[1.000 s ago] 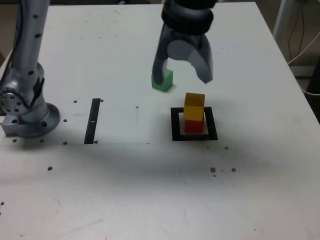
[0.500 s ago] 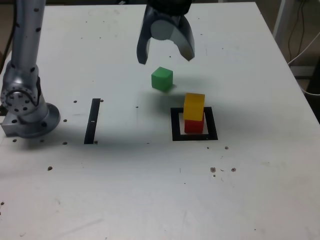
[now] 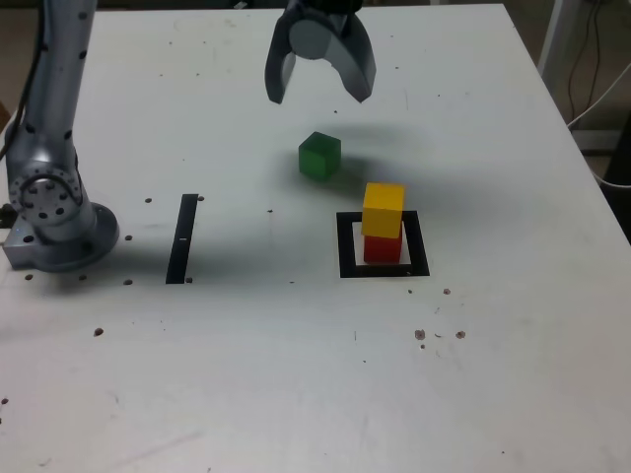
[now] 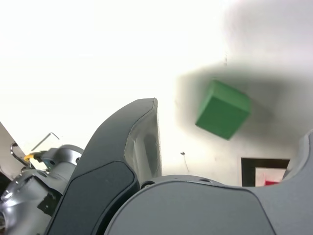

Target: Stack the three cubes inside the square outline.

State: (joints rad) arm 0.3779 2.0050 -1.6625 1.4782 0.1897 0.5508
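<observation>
White tabletop (image 3: 246, 365), marked by dark specks and chips in its near part, is seen in the exterior view. Farther back, a black strip (image 3: 182, 239) is seen at the exterior view's left of a black square frame (image 3: 349, 270), in which the red block (image 3: 383, 248) is topped by the yellow block (image 3: 384, 209). Beyond them the green block (image 3: 320, 157) is set alone, beneath the claw (image 3: 319, 94), whose fingers are spread apart. Cables (image 3: 588, 59) are hung past the table's edge.
</observation>
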